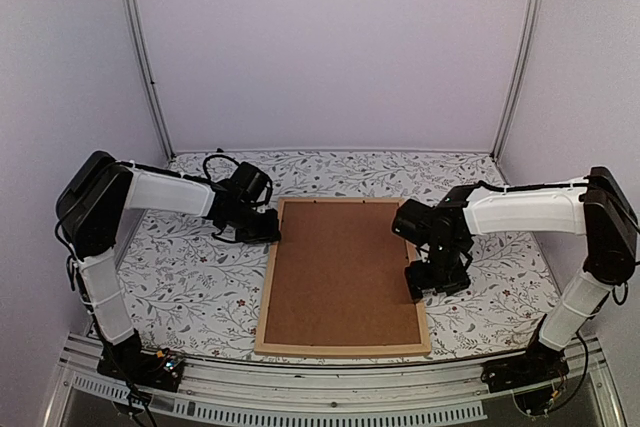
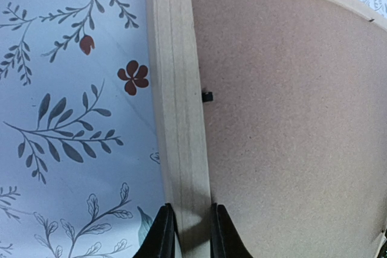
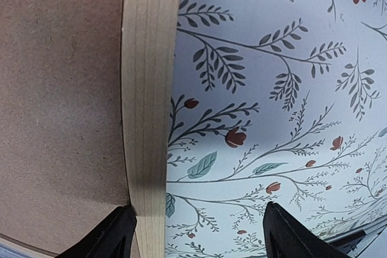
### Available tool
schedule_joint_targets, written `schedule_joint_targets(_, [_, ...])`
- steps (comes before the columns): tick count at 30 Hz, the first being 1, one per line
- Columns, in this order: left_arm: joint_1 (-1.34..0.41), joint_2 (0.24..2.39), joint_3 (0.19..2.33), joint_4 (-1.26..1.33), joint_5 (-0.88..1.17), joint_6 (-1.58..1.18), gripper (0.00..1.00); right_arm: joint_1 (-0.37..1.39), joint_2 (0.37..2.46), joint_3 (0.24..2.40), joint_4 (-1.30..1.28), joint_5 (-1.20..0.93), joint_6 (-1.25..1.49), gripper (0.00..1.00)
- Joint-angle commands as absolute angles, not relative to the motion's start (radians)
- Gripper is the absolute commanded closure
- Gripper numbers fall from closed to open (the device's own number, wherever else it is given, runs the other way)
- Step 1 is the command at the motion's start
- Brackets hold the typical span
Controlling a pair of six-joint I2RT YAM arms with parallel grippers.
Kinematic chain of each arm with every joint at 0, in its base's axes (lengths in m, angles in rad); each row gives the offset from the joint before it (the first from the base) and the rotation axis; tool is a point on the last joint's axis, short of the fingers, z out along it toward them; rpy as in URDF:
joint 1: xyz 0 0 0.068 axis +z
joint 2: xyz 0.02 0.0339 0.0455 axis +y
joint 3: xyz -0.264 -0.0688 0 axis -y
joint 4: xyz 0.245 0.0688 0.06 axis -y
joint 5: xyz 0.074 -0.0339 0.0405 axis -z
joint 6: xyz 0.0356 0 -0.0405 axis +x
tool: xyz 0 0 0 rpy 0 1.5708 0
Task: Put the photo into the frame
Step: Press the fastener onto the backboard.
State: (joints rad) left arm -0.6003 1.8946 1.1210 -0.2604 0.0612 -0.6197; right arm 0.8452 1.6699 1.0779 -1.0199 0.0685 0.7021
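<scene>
The light-wood frame (image 1: 267, 297) lies flat in the middle of the table, with a plain brown backing board (image 1: 345, 272) filling it. The photo is hidden. My left gripper (image 1: 268, 230) is at the frame's far left corner. In the left wrist view the left gripper (image 2: 192, 234) is shut on the frame's left bar (image 2: 178, 89), one finger on each side. My right gripper (image 1: 425, 282) is at the frame's right bar. In the right wrist view the right gripper (image 3: 199, 209) is open across that bar (image 3: 148, 89), one finger over the board (image 3: 60, 89), the other over the cloth.
A floral tablecloth (image 1: 180, 287) covers the table. Plain walls with metal posts (image 1: 145, 57) close in the back and sides. A metal rail (image 1: 330, 387) runs along the near edge between the arm bases. Small black tabs (image 2: 207, 96) line the frame's inner edge.
</scene>
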Motion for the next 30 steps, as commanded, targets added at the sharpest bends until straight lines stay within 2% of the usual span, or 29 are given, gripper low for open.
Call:
schedule_joint_targets(1, [-0.627,1.922,1.095,-0.318,0.072,-0.578,1.00,0.841,1.688,1.077,-1.014,0.069,0.693,0.23])
schedule_joint_targets(30, [-0.628,1.925,1.086,-0.313,0.075,-0.577,1.00,0.883,1.739,1.029,-1.005,0.071,0.734,0.25])
